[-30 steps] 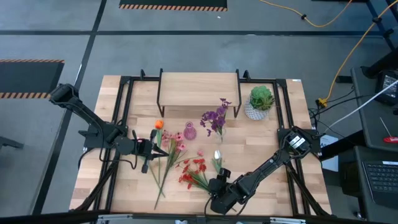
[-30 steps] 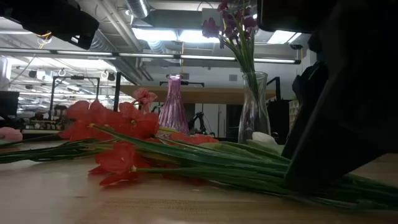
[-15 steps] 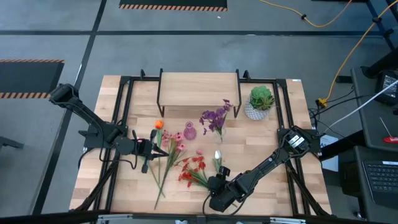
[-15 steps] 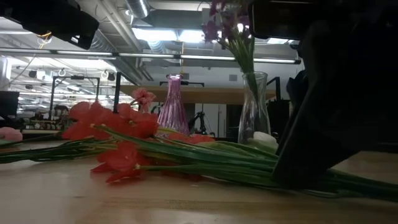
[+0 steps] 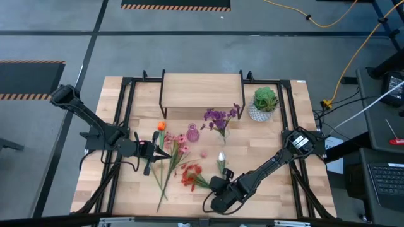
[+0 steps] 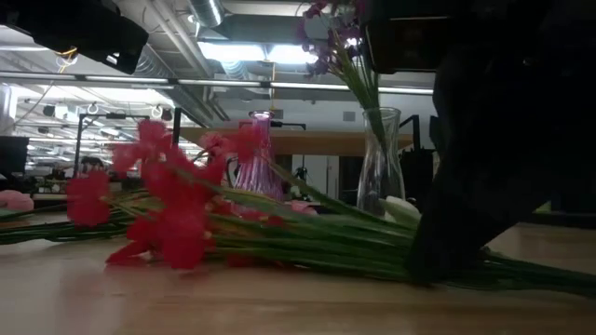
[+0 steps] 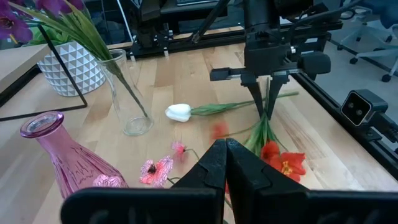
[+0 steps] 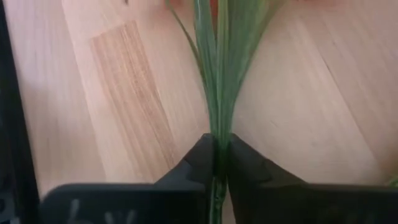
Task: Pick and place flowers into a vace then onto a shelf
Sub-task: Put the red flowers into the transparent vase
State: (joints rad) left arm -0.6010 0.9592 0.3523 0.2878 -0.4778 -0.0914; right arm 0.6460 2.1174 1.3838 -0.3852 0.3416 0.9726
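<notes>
The red cluster point(image 5: 189, 173) lies near the table's front middle, and my right gripper point(image 5: 218, 184) is shut on its green stems. A white bud point(image 5: 221, 157) lies just beyond it. My left gripper point(image 5: 165, 153) hovers shut over the stems of the orange tulip point(image 5: 161, 126) and the pink blossoms point(image 5: 177, 142), holding nothing. The purple sprig point(image 5: 219, 117) stands in a clear glass vase point(image 7: 127, 93). Beside it stands a pink vase point(image 5: 192, 133). The shelf point(image 5: 202, 90) stands at the far middle. My right gripper pinches the red cluster's bundle of green stems point(image 8: 217, 127) between its two fingers, well below the blooms. The fingers point(image 7: 259, 99) come from above, pointing down, and lie across the stems. The bloom end point(image 6: 177, 200) is tipped up off the table, while the stems slope down to the fingers.
A spiky green plant in a white pot point(image 5: 263, 104) stands at the far right, beside the shelf. A black metal frame point(image 5: 126, 94) runs along the table's left, right and far sides. Bare wood lies at the near left point(image 5: 113, 189) and near right point(image 5: 284, 189).
My right gripper has shut on the red cluster's stems and has shifted slightly toward the table's left. The cluster's bloom end has tipped up off the table, while the stem end has stayed low at the fingers.
</notes>
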